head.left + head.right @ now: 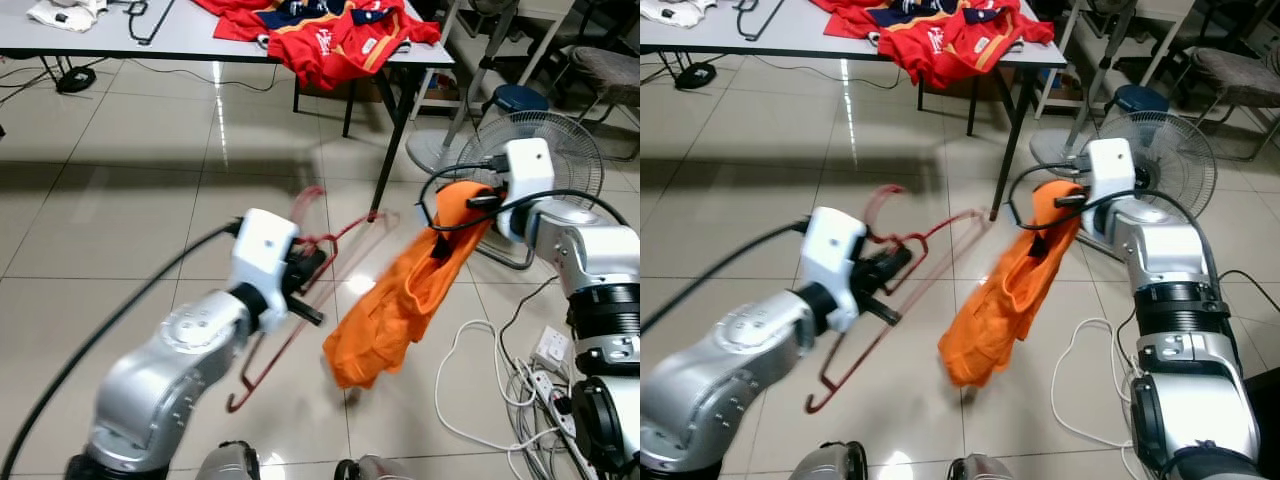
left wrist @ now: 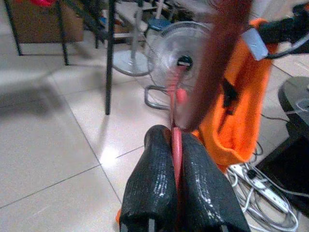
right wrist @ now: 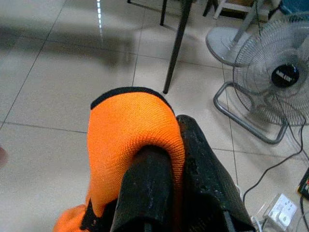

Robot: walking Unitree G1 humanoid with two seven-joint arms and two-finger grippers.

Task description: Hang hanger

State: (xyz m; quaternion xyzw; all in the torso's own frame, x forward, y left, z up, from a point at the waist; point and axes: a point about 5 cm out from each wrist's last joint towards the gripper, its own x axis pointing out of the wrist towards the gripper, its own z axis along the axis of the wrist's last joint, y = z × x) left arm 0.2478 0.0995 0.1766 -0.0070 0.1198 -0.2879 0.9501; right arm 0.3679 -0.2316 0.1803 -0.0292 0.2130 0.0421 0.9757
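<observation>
Two claws up over the floor, both busy. Left claw (image 1: 312,268) shut tight on red hanger (image 1: 285,330), held in the air. Right claw (image 3: 181,159) pinching orange shirt (image 1: 410,290), hanging down just beside hanger. Step now, by the look of it: getting hanger into shirt. Next move: poke one hanger arm up into shirt, gently, no twisting. Fan (image 1: 545,150) behind; cables (image 1: 500,390) below.

Grey table (image 1: 200,40) on a tiled floor (image 1: 120,200).
Red clothes (image 1: 330,35) lie on the table; a fan (image 1: 545,150) and white cables (image 1: 500,390) are on the floor.
</observation>
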